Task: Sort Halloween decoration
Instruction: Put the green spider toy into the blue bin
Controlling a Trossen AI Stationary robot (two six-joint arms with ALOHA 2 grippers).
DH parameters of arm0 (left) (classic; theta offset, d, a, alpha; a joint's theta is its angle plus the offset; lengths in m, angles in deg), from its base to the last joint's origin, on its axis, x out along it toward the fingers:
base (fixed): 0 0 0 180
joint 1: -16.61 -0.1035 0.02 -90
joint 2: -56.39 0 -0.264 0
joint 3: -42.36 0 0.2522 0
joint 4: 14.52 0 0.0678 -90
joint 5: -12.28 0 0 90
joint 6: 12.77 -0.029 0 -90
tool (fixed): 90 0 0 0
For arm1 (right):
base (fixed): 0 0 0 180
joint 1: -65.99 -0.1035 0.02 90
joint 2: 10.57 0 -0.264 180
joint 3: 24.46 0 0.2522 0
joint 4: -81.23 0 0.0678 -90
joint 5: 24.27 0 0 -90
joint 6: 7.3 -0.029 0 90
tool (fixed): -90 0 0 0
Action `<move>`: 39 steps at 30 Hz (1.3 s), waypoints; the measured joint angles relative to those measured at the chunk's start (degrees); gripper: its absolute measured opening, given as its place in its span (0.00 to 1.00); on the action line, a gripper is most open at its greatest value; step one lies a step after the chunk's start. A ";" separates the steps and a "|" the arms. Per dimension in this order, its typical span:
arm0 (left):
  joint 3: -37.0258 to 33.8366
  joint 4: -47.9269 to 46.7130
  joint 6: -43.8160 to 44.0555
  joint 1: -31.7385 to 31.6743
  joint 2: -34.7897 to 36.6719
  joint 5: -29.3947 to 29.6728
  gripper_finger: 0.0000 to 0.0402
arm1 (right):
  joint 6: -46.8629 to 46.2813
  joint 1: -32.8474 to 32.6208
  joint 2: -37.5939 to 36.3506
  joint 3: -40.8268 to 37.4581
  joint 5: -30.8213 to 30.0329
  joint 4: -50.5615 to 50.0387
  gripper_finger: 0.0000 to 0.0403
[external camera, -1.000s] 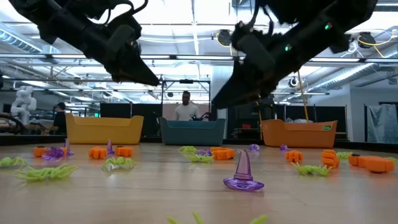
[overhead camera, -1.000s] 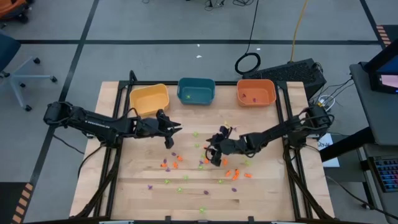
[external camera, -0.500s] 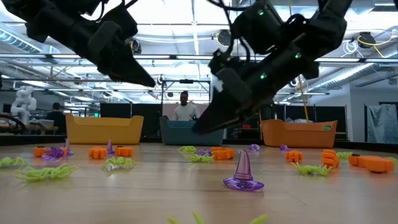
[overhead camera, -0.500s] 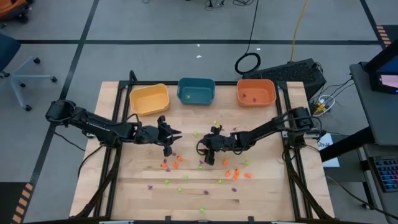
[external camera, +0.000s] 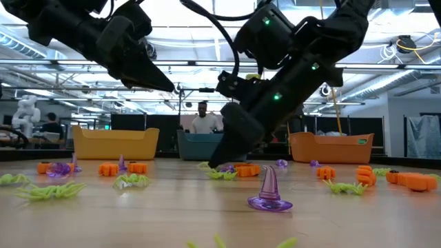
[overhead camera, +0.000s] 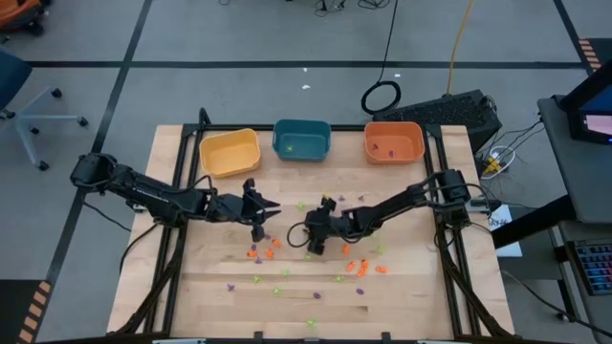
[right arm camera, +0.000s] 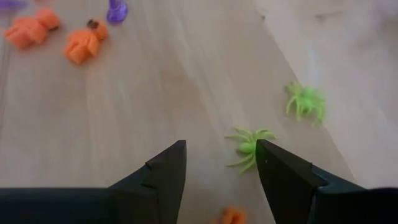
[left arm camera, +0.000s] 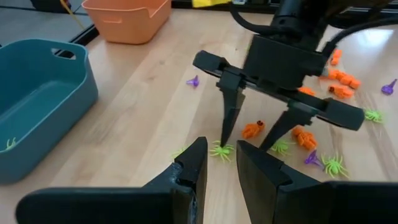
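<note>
High view: While both dark arms are reaching inward over the wooden tabletop (overhead camera: 191,287), the left end effector (overhead camera: 260,225) is hanging near the middle and the right end effector (overhead camera: 311,239) is pointing toward it from the other side, the two lying close but apart. The Halloween decoration (overhead camera: 359,267), tiny orange, light-green and purple trinkets, is lying scattered across the middle and near part of the boards. A yellow bin (overhead camera: 229,153), a teal bin (overhead camera: 302,139) and an orange bin (overhead camera: 393,142) are standing in a row along the far edge.

Low view: The right end effector is reaching down to just above the trinkets in front of the teal bin, while the left end effector is hovering higher, clear of the boards. A purple witch hat (external camera: 269,190) is standing upright nearest the camera, and a person (external camera: 203,118) is standing in the room behind.

Left wrist view: The left end effector's fingers are sitting partly parted with nothing between them. Beyond them, the other arm's fingers are spreading wide, one tip coming down just beside a green spider (left arm camera: 221,151).

Right wrist view: The right end effector's fingers (right arm camera: 163,171) are standing wide apart, gripping nothing, with a green spider lying between them, beside one finger.
</note>
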 joint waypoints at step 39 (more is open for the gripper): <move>0.02 -0.74 -0.13 0.00 0.00 0.00 0.22 | -3.09 1.62 -0.65 -0.04 -1.44 -5.01 0.44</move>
